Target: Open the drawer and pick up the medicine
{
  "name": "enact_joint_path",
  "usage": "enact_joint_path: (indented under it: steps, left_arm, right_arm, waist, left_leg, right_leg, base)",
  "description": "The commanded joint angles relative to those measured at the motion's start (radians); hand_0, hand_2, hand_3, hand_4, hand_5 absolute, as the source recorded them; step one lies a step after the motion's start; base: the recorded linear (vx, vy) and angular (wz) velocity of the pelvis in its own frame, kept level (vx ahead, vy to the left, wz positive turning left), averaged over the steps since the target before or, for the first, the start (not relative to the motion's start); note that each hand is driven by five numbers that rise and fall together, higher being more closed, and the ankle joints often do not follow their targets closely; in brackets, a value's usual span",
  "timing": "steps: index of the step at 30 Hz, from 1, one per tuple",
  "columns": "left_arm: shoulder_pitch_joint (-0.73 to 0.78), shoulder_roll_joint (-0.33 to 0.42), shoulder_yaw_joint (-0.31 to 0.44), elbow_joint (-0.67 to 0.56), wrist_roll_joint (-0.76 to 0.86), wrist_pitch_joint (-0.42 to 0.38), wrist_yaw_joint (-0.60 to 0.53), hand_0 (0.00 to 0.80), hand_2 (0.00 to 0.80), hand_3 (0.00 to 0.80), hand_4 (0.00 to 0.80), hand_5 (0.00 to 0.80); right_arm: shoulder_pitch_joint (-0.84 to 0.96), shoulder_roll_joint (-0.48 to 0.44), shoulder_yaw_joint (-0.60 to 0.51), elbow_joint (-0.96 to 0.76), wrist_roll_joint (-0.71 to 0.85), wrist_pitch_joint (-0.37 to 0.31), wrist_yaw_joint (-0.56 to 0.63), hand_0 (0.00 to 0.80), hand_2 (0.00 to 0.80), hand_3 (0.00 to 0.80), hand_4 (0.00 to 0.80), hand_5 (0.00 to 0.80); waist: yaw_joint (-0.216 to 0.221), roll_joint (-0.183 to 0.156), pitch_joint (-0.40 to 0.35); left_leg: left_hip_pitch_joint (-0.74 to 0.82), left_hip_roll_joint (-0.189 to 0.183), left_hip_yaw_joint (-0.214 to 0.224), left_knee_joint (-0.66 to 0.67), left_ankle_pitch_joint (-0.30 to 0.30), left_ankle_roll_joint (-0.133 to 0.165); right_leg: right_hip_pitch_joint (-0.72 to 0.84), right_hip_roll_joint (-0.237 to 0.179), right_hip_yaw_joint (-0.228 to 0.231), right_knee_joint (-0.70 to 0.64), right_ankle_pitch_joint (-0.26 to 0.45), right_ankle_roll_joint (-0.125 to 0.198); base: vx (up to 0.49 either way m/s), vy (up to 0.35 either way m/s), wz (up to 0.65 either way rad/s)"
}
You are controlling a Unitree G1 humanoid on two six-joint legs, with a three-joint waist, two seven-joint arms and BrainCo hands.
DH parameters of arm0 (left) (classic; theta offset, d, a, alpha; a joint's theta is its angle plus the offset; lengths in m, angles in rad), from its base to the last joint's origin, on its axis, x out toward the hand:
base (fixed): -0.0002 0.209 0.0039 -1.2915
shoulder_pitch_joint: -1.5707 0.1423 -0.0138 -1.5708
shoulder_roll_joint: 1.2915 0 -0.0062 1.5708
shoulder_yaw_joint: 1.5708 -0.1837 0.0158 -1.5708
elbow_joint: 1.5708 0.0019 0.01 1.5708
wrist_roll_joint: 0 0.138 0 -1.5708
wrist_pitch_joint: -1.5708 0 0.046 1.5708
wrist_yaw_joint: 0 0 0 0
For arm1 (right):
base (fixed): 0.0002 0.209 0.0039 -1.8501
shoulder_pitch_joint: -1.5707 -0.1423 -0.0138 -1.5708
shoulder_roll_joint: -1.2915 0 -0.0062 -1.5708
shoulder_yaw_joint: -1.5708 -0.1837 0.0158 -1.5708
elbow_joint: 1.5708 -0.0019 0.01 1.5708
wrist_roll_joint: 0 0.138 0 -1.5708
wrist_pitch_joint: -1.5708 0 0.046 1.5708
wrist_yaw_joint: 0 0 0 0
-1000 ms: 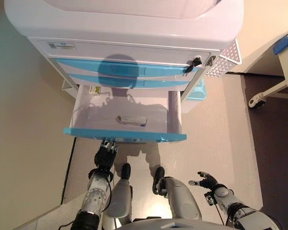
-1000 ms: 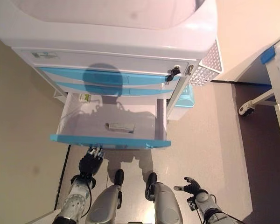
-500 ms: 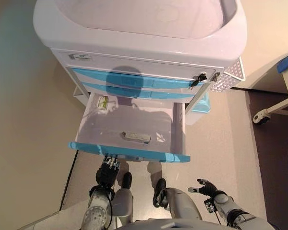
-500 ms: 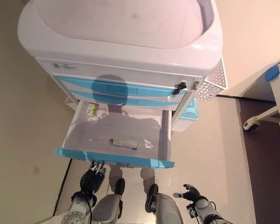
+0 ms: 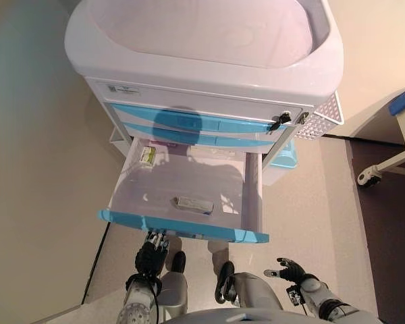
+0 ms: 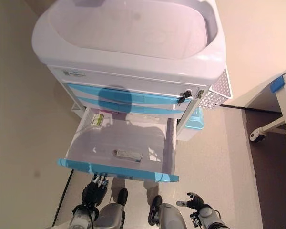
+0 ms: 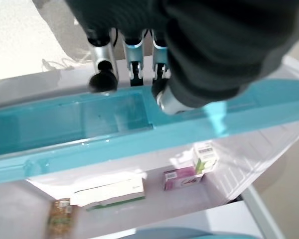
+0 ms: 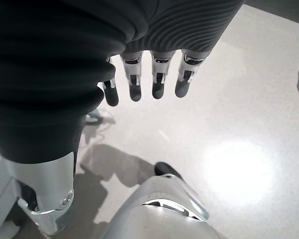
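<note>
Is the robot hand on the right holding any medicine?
No. The right robot hand hangs with straight fingers over bare floor, holding nothing; the medicine box lies in the open drawer.

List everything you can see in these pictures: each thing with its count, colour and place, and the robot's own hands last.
Cart: one, white with a tub top, ahead of the robot.
Closed drawers: two, blue fronts, above the open one.
Open drawer: one, white with a blue front, pulled out towards the robot.
Flat box: one, pale grey, near the drawer's front middle.
Small box: one, green and white, drawer's rear left corner.
Mesh basket: one, white, on the cart's right side.
Bin: one, light blue, below the basket.
Left hand: below the drawer's front, fingers hooked over its edge.
Right hand: low on the right, open, holding nothing.
</note>
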Motion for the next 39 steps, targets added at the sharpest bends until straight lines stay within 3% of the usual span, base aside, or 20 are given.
enact_joint_path:
  steps: [1, 3, 4, 7, 13, 18, 29, 33, 34, 35, 39]
  left_arm:
    - [-0.003, 0.026, 0.164, -0.305, -0.034, -0.138, -0.176, 0.8, 0.8, 0.8, 0.8, 0.8]
    - [0.0, 0.024, 0.17, -0.279, -0.029, -0.139, -0.166, 0.8, 0.8, 0.8, 0.8, 0.8]
    - [0.005, 0.021, 0.172, -0.267, -0.022, -0.141, -0.161, 0.0, 0.0, 0.0, 0.0, 0.0]
    - [0.02, 0.031, 0.177, -0.22, 0.018, -0.153, -0.119, 0.0, 0.0, 0.0, 0.0, 0.0]
    - [0.036, 0.124, 0.161, -0.178, 0.219, -0.128, -0.07, 0.0, 0.0, 0.0, 0.0, 0.0]
    - [-0.059, 0.113, 0.177, 0.018, 0.237, -0.113, -0.057, 0.0, 0.0, 0.0, 0.0, 0.0]
    - [-0.148, 0.121, 0.197, 0.278, 0.346, -0.118, -0.004, 0.0, 0.0, 0.0, 0.0, 0.0]
    - [-0.159, 0.139, 0.201, 0.42, 0.444, -0.102, -0.001, 0.0, 0.0, 0.0, 0.0, 0.0]
    - [-0.18, 0.153, 0.215, 0.586, 0.549, -0.089, -0.002, 0.0, 0.0, 0.0, 0.0, 0.0]
    - [-0.187, 0.158, 0.219, 0.642, 0.584, -0.087, -0.005, 0.0, 0.0, 0.0, 0.0, 0.0]
    - [-0.2, 0.162, 0.24, 0.764, 0.631, -0.085, -0.009, 0.0, 0.0, 0.0, 0.0, 0.0]
  right_arm:
    - [0.04, -0.046, 0.013, 0.095, -0.015, 0.006, -0.017, 0.0, 0.0, 0.0, 0.0, 0.0]
    - [0.044, -0.049, 0.007, 0.092, -0.009, 0.006, -0.02, 0.0, 0.0, 0.0, 0.0, 0.0]
    - [0.046, -0.05, 0.006, 0.091, -0.007, 0.007, -0.021, 0.0, 0.0, 0.0, 0.0, 0.0]
    - [0.045, -0.056, 0.003, 0.085, -0.007, 0.009, -0.03, 0.0, 0.0, 0.0, 0.0, 0.0]
    - [0.029, -0.074, 0.012, 0.044, 0.014, 0.004, -0.045, 0.0, 0.0, 0.0, 0.0, 0.0]
    - [0.036, -0.071, 0.019, 0.041, 0.025, 0.001, -0.033, 0.0, 0.0, 0.0, 0.0, 0.0]
    - [0.06, -0.089, 0.009, 0.034, 0.029, -0.003, -0.041, 0.0, 0.0, 0.0, 0.0, 0.0]
    - [0.063, -0.098, 0.0, 0.024, 0.047, -0.011, -0.044, 0.0, 0.0, 0.0, 0.0, 0.0]
    - [0.066, -0.103, -0.009, 0.022, 0.069, -0.017, -0.047, 0.0, 0.0, 0.0, 0.0, 0.0]
    - [0.066, -0.106, -0.012, 0.02, 0.076, -0.02, -0.048, 0.0, 0.0, 0.0, 0.0, 0.0]
    - [0.068, -0.107, -0.02, 0.026, 0.091, -0.025, -0.052, 0.0, 0.0, 0.0, 0.0, 0.0]
  waist:
    - [0.052, 0.045, -0.188]
    - [0.054, 0.045, -0.188]
    - [0.054, 0.045, -0.188]
    - [0.055, 0.047, -0.185]
    - [0.044, 0.049, -0.167]
    - [0.019, 0.039, -0.173]
    - [-0.03, 0.023, -0.183]
    - [-0.039, 0.022, -0.179]
    - [-0.047, 0.023, -0.173]
    - [-0.05, 0.023, -0.17]
    - [-0.054, 0.024, -0.164]
  left_leg:
    - [-0.048, -0.112, 0.014, 0.061, -0.04, 0.097]
    - [-0.048, -0.113, 0.012, 0.058, -0.04, 0.098]
    - [-0.048, -0.114, 0.011, 0.056, -0.039, 0.099]
    - [-0.056, -0.115, 0.011, 0.06, -0.04, 0.101]
    - [-0.071, -0.111, 0.029, 0.071, -0.043, 0.106]
    - [-0.065, -0.106, 0.048, 0.062, -0.047, 0.106]
    - [-0.044, -0.09, 0.094, 0.037, -0.056, 0.099]
    - [-0.042, -0.086, 0.107, 0.029, -0.055, 0.098]
    - [-0.045, -0.084, 0.119, 0.024, -0.052, 0.097]
    - [-0.046, -0.084, 0.123, 0.02, -0.051, 0.097]
    - [-0.052, -0.085, 0.134, 0.014, -0.048, 0.097]
  right_leg:
    - [0.065, -0.023, 0.017, -0.114, 0.11, 0.094]
    - [0.064, -0.024, 0.018, -0.119, 0.113, 0.094]
    - [0.064, -0.024, 0.019, -0.121, 0.113, 0.094]
    - [0.058, -0.025, 0.021, -0.119, 0.116, 0.095]
    - [0.038, -0.019, 0.041, -0.116, 0.124, 0.096]
    - [0.032, -0.009, 0.066, -0.121, 0.125, 0.095]
    - [0.031, 0.011, 0.117, -0.157, 0.139, 0.095]
    - [0.029, 0.016, 0.13, -0.171, 0.148, 0.097]
    - [0.023, 0.017, 0.142, -0.182, 0.159, 0.1]
    - [0.02, 0.018, 0.147, -0.187, 0.162, 0.101]
    - [0.009, 0.017, 0.156, -0.191, 0.171, 0.103]
  base:
    - [0.0, 0.0, 0.0]
    - [0.0, 0.0, 0.0]
    - [0.0, 0.0, 0.0]
    - [-0.001, 0.007, 0.03]
    - [0.0, 0.0, 0.0]
    - [0.014, 0.016, -0.07]
    - [0.026, 0.019, -0.17]
    - [0.006, 0.027, -0.17]
    - [-0.012, 0.054, -0.17]
    - [-0.014, 0.062, -0.23]
    - [-0.012, 0.035, -0.16]
